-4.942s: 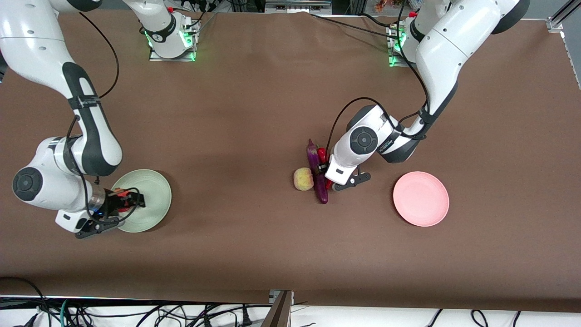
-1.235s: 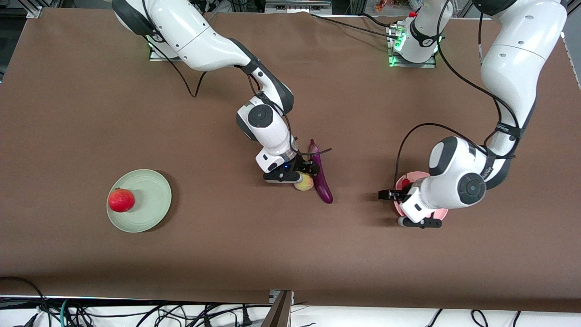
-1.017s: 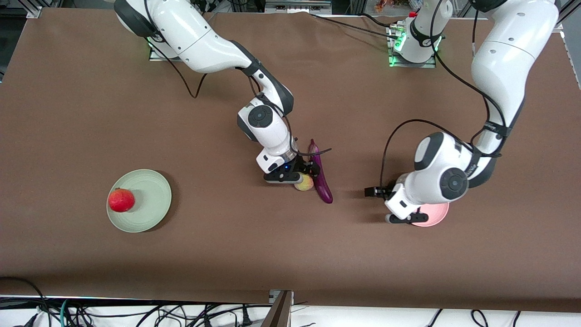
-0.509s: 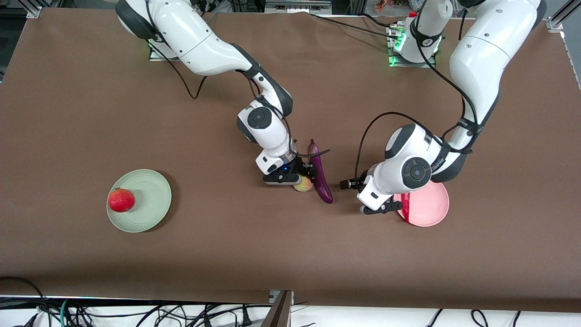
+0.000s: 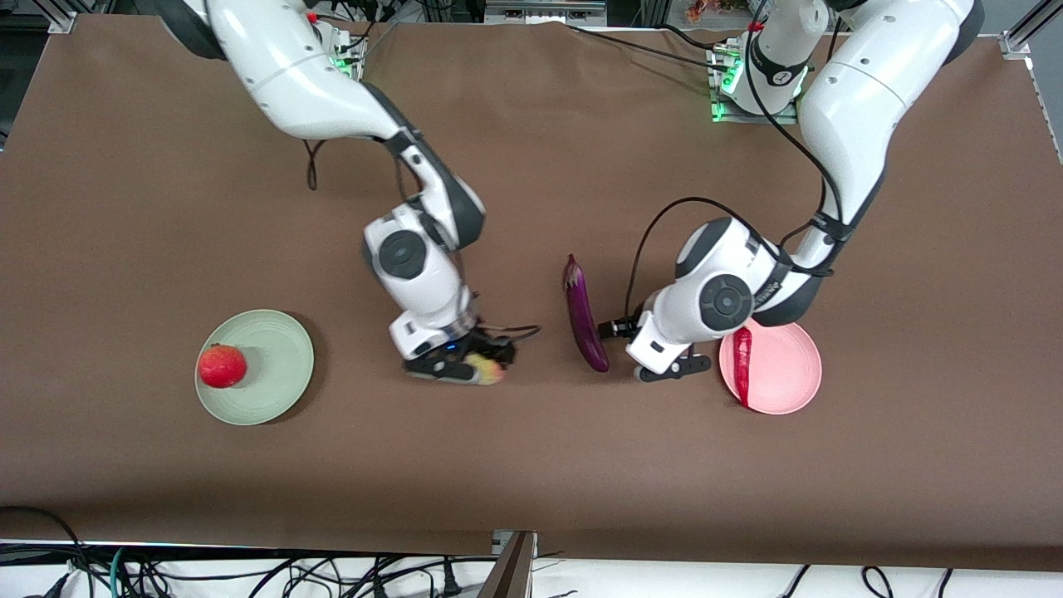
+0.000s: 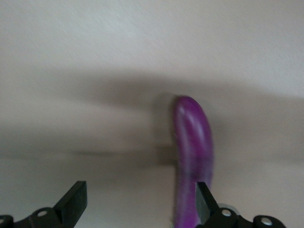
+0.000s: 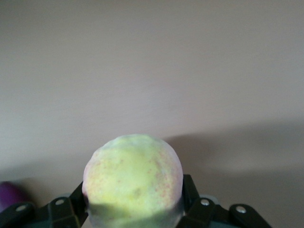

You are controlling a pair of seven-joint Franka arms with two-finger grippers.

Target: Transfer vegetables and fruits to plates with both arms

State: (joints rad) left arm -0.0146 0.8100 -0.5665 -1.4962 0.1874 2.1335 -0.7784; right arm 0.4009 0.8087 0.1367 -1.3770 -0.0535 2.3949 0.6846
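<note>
Clamped on the peach, my right claw hung over mid-worktop; my left claw, fingers apart, neared the eggplant. Round fruit might slip mid-carry.

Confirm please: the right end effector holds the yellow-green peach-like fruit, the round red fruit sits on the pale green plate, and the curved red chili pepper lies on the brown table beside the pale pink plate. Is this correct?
One detail is wrong. The curved red chili pepper lies on the pale pink plate, not on the table beside it; the front view shows this. The rest is correct.
</note>
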